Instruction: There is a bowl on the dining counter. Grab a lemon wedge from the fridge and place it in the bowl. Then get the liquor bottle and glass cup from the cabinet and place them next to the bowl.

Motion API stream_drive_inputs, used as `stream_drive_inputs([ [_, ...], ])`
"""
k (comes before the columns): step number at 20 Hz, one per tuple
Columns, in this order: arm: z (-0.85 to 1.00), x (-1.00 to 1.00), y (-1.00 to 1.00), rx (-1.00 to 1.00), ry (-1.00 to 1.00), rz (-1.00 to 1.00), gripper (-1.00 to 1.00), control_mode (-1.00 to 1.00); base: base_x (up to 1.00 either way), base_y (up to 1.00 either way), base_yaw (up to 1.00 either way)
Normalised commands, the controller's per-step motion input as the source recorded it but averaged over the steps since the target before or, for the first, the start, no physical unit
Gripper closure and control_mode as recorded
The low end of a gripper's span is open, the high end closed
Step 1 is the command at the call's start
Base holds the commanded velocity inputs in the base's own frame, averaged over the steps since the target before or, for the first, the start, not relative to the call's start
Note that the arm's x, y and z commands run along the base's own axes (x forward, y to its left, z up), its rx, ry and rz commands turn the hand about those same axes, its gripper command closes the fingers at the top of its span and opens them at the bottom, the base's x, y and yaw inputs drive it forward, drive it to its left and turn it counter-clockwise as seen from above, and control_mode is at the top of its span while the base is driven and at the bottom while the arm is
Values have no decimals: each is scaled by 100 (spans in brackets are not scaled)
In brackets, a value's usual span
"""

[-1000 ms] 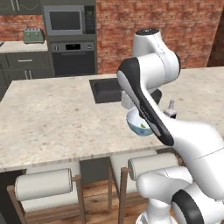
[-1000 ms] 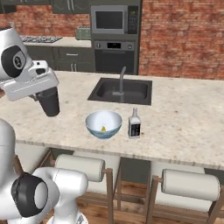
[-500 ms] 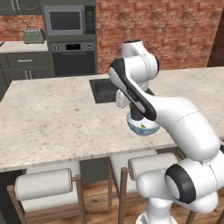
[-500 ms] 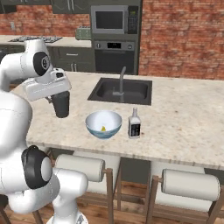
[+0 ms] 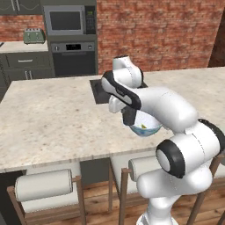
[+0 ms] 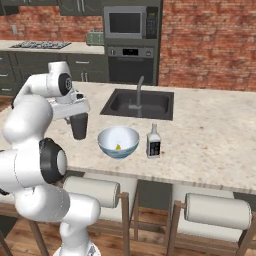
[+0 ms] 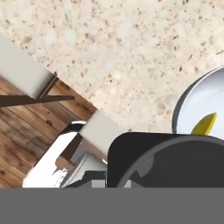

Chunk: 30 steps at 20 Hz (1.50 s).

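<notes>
We have carried the dark glass cup [image 6: 79, 126], our gripper [image 6: 75, 111] clamped on it, nearer the counter [image 6: 210, 140], just left of the bowl [image 6: 118, 142] holding the lemon wedge [image 6: 118, 147]; liquor bottle [image 6: 153, 141] unmoved right.

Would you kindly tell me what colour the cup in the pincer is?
The cup is dark grey, nearly black; the right base view shows it best.

The arm bends low, its pincer [image 6: 79, 131] pointing down, clamped on a dark cup [image 6: 79, 126].
</notes>
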Motion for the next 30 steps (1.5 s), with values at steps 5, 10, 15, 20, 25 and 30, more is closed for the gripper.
stream_drive_inputs([
  [5,-56,55,37,0,0,0,100,-100,0,0,0],
  [10,-46,61,9,-3,0,0,100,-100,0,0,0],
  [15,-44,56,0,-6,0,0,100,-100,0,0,0],
  [20,-37,41,0,-6,0,0,100,-100,0,0,0],
  [25,-42,34,0,-3,0,0,100,-100,0,0,0],
  [30,-38,28,0,0,0,0,100,-100,0,0,0],
])
